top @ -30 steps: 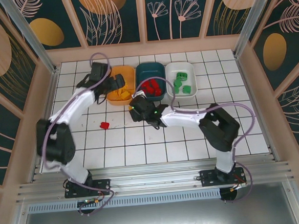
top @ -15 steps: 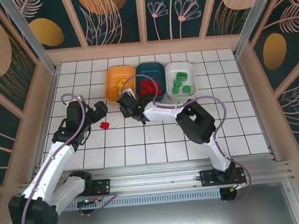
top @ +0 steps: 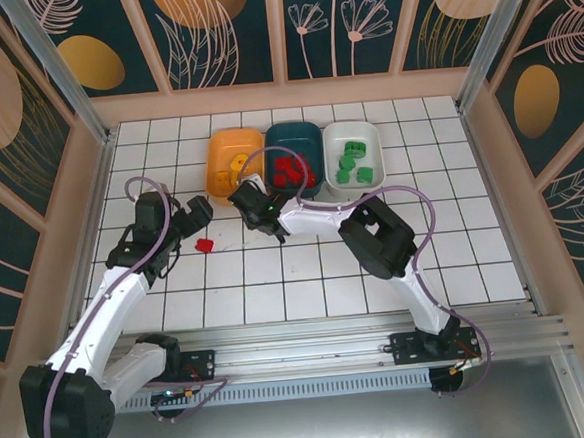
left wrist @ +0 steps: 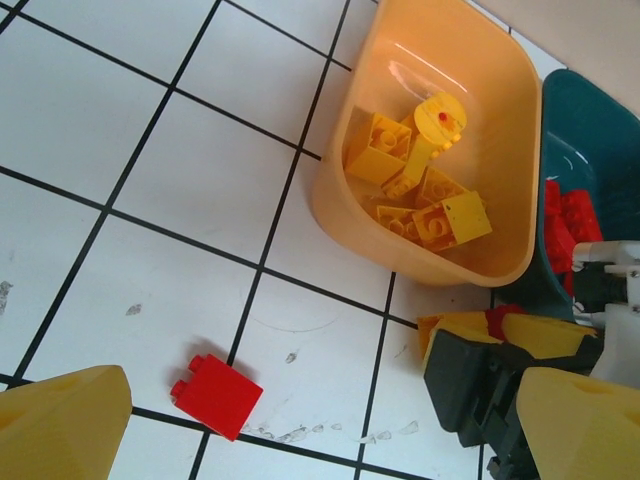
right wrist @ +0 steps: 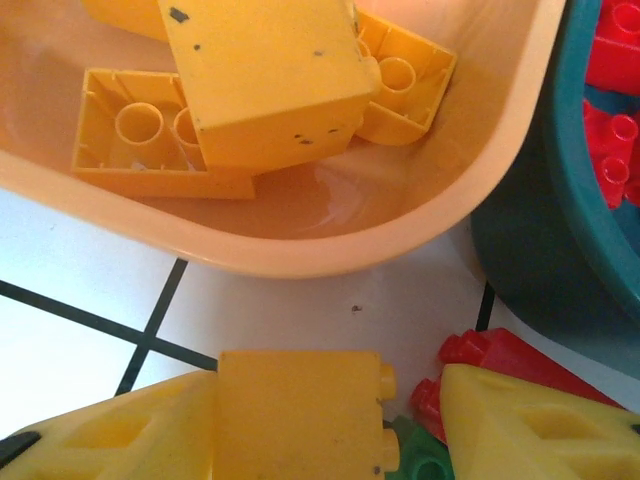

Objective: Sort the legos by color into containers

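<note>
A lone red brick (top: 205, 245) (left wrist: 217, 395) lies on the white tiles. My left gripper (top: 194, 218) (left wrist: 320, 445) hovers well above it, open, with nothing between its yellow fingers (left wrist: 62, 425). The orange bowl (top: 220, 169) (left wrist: 335, 190) holds yellow bricks (left wrist: 425, 195). Red bricks (top: 291, 169) fill the teal bowl (top: 292, 134) and green ones (top: 353, 165) lie in the white bowl (top: 354, 129). My right gripper (top: 251, 198) (right wrist: 325, 430) is at the orange bowl's (right wrist: 300, 250) near rim, closing on a yellow brick (right wrist: 298, 412). A green piece (right wrist: 425, 462) and a red piece (right wrist: 490, 365) are wedged at its other finger.
The three bowls stand side by side at the back middle of the tiled table (top: 443, 228). My right gripper (left wrist: 500, 375) sits close to the right of the left one. Wooden walls and metal posts ring the table.
My left arm swung back from over the orange bowl to beside the red brick. My right gripper slid left to the orange bowl's near rim. Little moved in the last half second.
</note>
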Action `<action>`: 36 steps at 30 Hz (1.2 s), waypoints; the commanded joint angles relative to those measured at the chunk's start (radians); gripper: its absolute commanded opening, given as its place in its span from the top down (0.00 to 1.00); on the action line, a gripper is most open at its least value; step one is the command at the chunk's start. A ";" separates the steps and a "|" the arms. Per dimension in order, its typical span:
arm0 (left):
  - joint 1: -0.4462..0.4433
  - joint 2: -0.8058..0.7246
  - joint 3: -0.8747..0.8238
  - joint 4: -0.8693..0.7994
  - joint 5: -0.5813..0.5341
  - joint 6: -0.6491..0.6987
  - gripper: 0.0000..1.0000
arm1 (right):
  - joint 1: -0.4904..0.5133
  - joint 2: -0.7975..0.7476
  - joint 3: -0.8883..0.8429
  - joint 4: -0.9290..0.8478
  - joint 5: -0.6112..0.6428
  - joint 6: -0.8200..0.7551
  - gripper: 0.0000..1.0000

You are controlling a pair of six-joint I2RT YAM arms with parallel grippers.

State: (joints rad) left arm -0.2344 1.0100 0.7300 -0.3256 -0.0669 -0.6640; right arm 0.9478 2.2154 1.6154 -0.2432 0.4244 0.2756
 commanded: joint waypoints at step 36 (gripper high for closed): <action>0.007 0.022 -0.121 0.062 0.015 -0.231 0.03 | -0.034 -0.091 0.141 0.042 -0.077 -0.050 0.64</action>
State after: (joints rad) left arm -0.2344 1.0119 0.6250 -0.2939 -0.0990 -0.8120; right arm 0.9554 2.0365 1.6844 -0.1905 0.3683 0.2440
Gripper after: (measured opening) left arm 0.977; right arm 0.422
